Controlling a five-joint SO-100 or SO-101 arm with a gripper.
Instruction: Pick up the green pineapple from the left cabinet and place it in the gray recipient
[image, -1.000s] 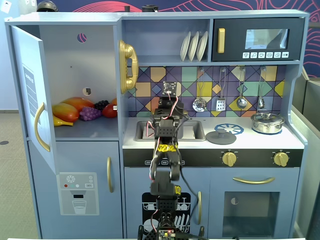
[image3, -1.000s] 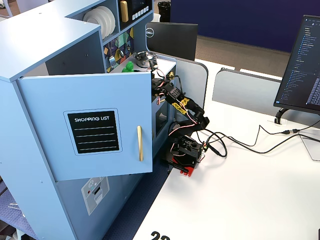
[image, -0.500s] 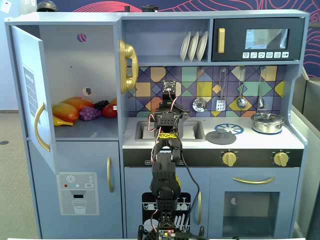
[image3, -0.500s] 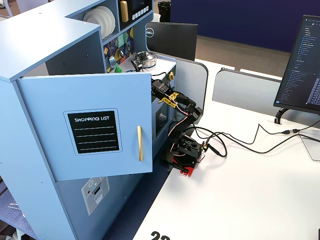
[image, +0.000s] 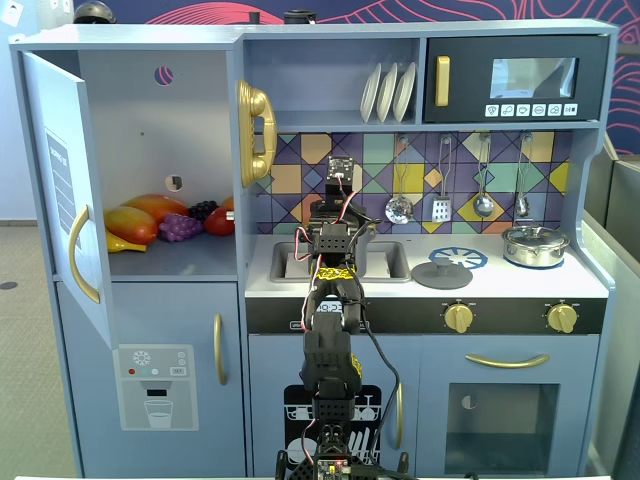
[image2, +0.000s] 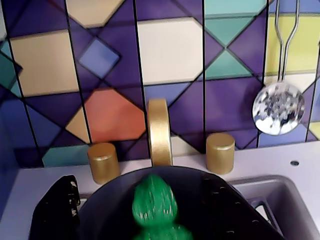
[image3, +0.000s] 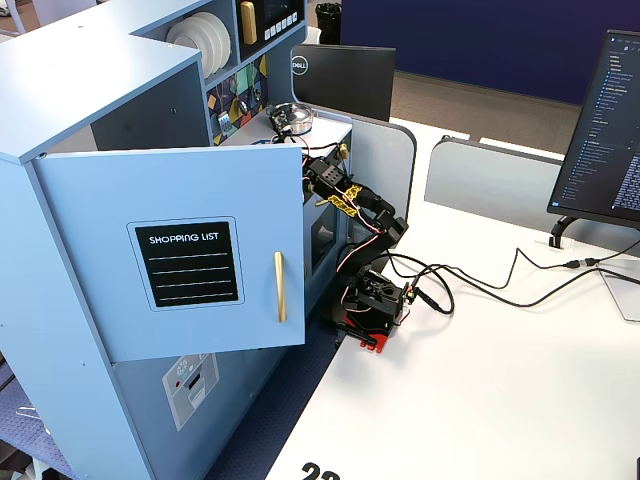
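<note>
In the wrist view the green pineapple (image2: 154, 202) is blurred and lies between my gripper's (image2: 137, 210) wide-apart black fingers (image2: 56, 212), touching neither. It is inside the dark round mouth of the gray recipient (image2: 187, 182), which stands in the sink below the gold faucet (image2: 159, 132). The gripper is open. In a fixed view my arm (image: 330, 330) reaches up over the sink (image: 385, 262) and hides the recipient and pineapple. The left cabinet (image: 150, 130) stands open, with its door (image: 60, 180) swung out.
Fruit, including purple grapes (image: 180, 227), lies on the cabinet shelf. Two gold knobs (image2: 103, 162) flank the faucet. A slotted spoon (image2: 278, 108) hangs on the tiled wall. A steel lidded pot (image: 535, 245) and a flat gray lid (image: 441, 273) sit on the stove top.
</note>
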